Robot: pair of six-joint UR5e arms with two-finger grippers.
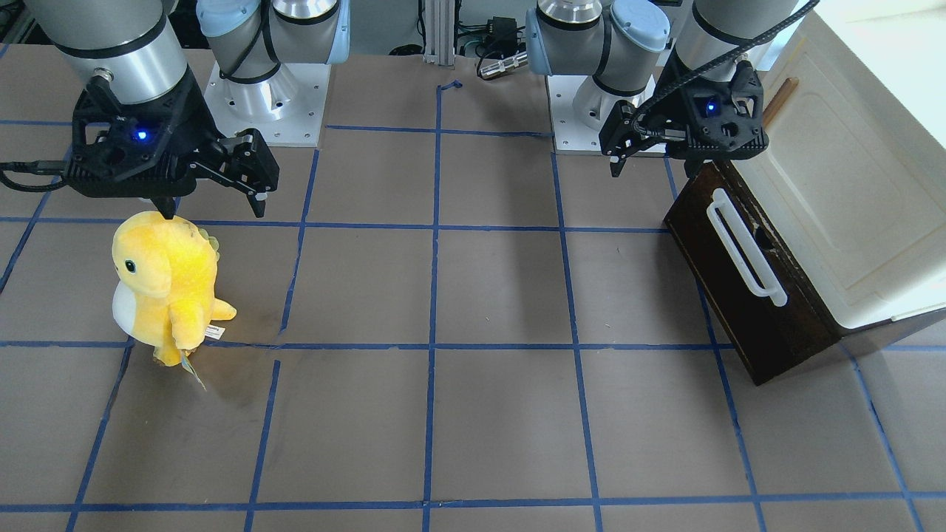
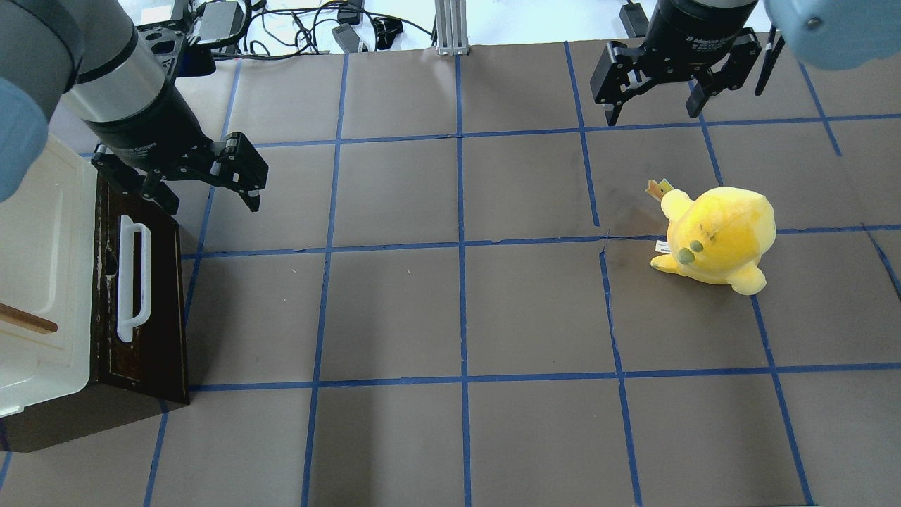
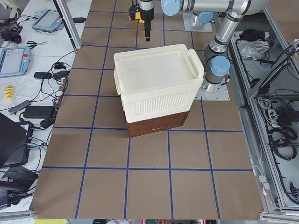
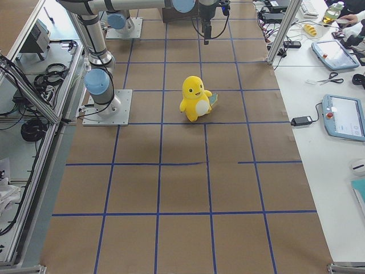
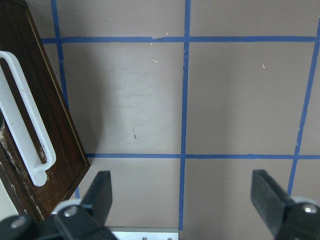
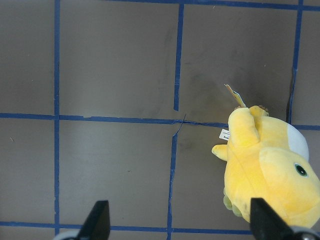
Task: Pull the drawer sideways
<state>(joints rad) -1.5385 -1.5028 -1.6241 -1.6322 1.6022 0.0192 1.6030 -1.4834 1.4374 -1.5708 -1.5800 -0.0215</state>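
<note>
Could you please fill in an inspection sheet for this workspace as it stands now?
Surface: brown table with a blue tape grid; the tape is torn in places.
Job's things: dark drawer under the cream cabinet, apparently shut; white handle not held.
Clutter: yellow plush upright on the robot's right half, apart from the drawer.
Grippers: left gripper open, above the table by the drawer's far end, touching nothing; right gripper open and empty, beyond the plush.
Cables: loose cables past the table's far edge; none on the surface.
Surroundings: bench with tablets alongside the table.
</note>
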